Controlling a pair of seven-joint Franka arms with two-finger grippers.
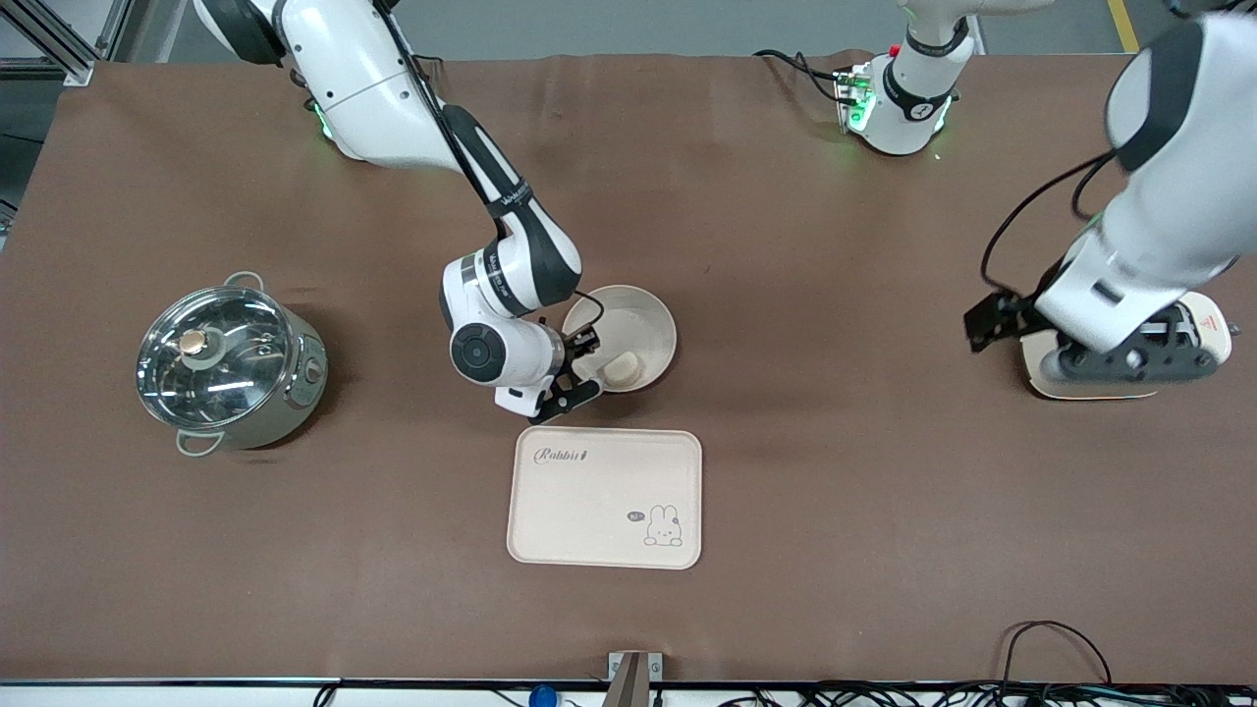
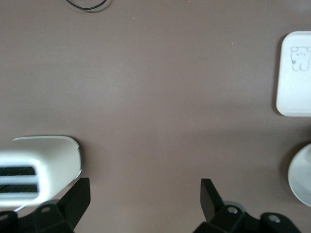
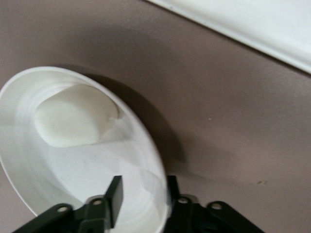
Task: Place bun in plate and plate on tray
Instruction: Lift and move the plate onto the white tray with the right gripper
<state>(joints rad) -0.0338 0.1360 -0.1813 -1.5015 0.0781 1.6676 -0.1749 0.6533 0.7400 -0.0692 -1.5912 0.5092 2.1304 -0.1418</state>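
Observation:
The round cream plate (image 1: pixel 633 324) lies in the middle of the table, just farther from the front camera than the Rabbit tray (image 1: pixel 604 496). The small pale bun (image 1: pixel 624 368) lies inside the plate near its rim, and shows in the right wrist view (image 3: pixel 73 116). My right gripper (image 1: pixel 581 365) is closing on the plate's rim (image 3: pixel 155 160), one finger inside the dish and one outside. The plate looks slightly tilted. My left gripper (image 1: pixel 1115 365) moves open and empty over the left arm's end of the table (image 2: pixel 146 199).
A steel pot with a glass lid (image 1: pixel 231 358) stands toward the right arm's end. A white toaster (image 1: pixel 1203 329) sits under the left gripper and shows in the left wrist view (image 2: pixel 36 170). The tray's corner (image 3: pixel 252 24) is close to the plate.

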